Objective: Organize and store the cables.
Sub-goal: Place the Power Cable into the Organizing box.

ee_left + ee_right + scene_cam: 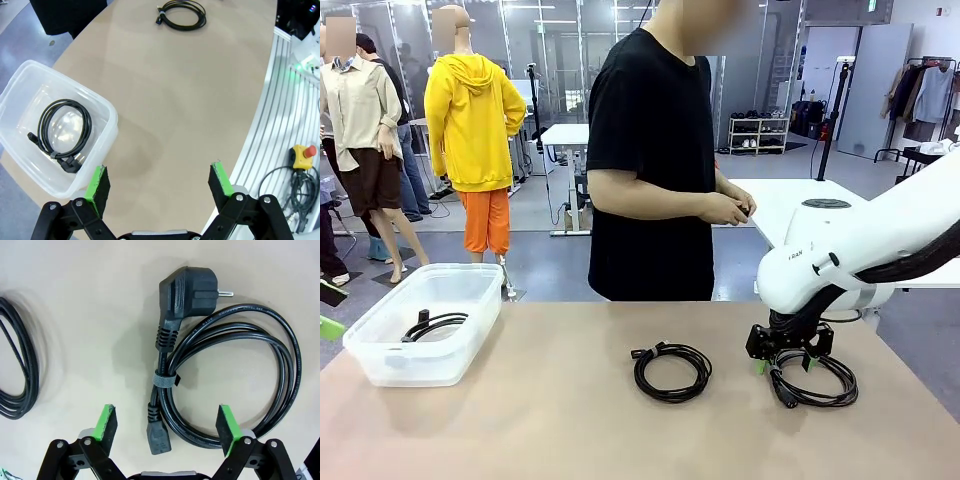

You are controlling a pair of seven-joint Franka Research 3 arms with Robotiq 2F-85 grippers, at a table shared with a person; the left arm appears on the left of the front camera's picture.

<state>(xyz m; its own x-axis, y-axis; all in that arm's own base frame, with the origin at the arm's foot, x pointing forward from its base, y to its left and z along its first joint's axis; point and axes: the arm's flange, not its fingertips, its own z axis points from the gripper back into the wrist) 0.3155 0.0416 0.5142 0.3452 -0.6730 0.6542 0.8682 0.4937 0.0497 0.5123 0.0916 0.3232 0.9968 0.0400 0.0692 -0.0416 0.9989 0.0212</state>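
Three black cables lie coiled. One cable [433,325] [62,130] rests inside the clear plastic bin [410,365] [107,112] at the table's left. A second, thin coil [672,370] [182,14] [20,370] lies at mid-table. The third, thicker cable [815,385] [235,332], with a chunky plug [187,290] and a strap round it, lies at the right. My right gripper [785,362] [166,424] hangs open just above this coil, its fingers straddling the strapped side and the small connector. Over the table's near left, beside the bin, my left gripper [159,181] is open and holds nothing.
A person in a black T-shirt stands at the far edge with both hands [730,208] together, off the table. The tan tabletop [550,420] is bare between bin and coils. A yellow box with a red button [302,155] and loose wires sit beyond the table's near rim.
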